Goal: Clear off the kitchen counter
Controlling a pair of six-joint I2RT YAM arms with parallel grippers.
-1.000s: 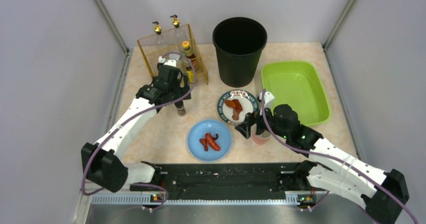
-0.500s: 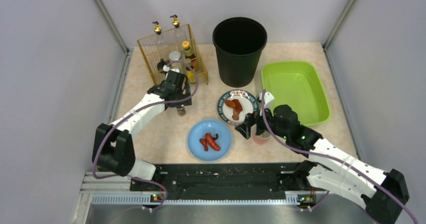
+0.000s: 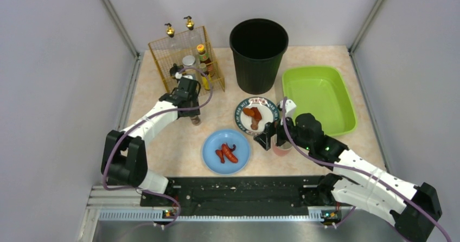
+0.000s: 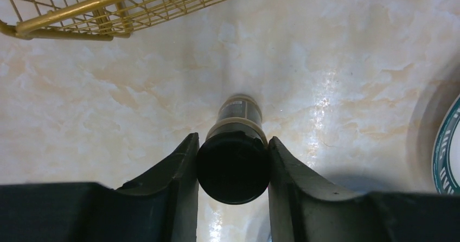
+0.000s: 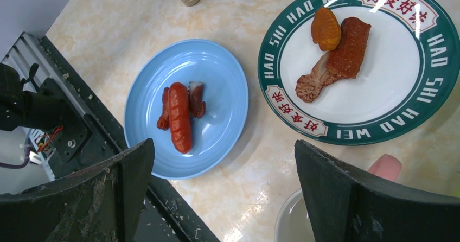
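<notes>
Left arm's elbow has swung inward since a second ago. Left gripper (image 4: 233, 158) clamped on dark-capped seasoning bottle (image 4: 234, 169) beside gold wire rack (image 3: 181, 55). Right gripper (image 5: 222, 150) spread wide over pink cup (image 5: 386, 167). Kitchen counter (image 3: 222, 106) holds blue sausage plate (image 3: 226, 151) and green-rimmed plate (image 3: 256, 115). Clearing barely begun.

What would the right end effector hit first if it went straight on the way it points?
Probably the bare kitchen counter between the blue plate and the green-rimmed plate. The right end effector is open, and the pink cup sits close, so depth is uncertain.
</notes>
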